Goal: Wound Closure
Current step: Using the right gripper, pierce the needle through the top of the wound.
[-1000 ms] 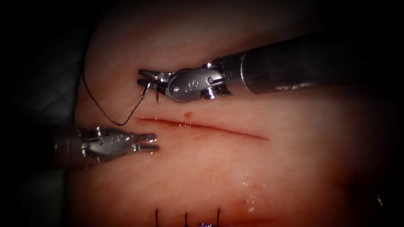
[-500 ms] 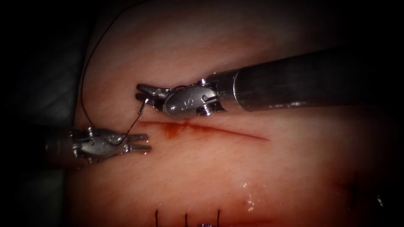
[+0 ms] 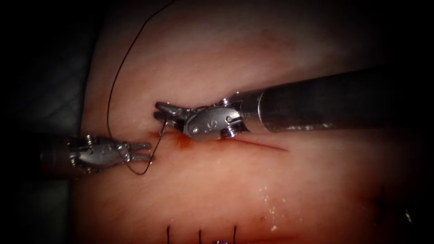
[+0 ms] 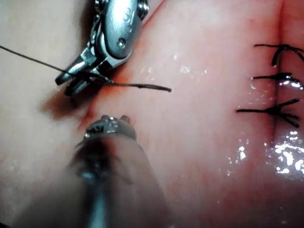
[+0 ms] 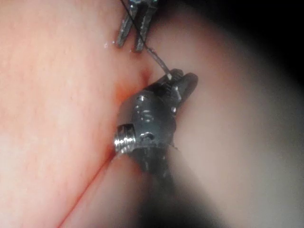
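- Steel on the left: the left pincer point(image 3: 144, 151) lies low at the left end of the cut point(image 3: 253, 143), its two jaws a little apart and pointing right. It clamps nothing; the dark thread point(image 3: 113, 90) crosses over its body and loops under its tips.
- In the left wrist view that same thread point(image 4: 137, 86) runs across the tissue point(image 4: 204, 156) past the jaws of the right pincer point(image 4: 71, 80).
- The thread runs from the upper edge of the endoscope view in a long arc down the left of the tissue point(image 3: 217, 199), curls below the left pincer and climbs to the needle point(image 3: 162, 129).
- The needle is held near its thread end by the right pincer point(image 3: 160, 110), whose jaws are closed on it. Its visible part hangs down from the jaws toward the left end of the cut; I cannot tell whether its tip is in the tissue.
- The right pincer points left, its shaft running off to the right, just above the cut.
- Red fluid point(image 3: 183, 141) stains the cut beneath the right pincer.
- Finished stitches point(image 3: 200, 235) stand in a row near the lower edge, well apart from both tools.
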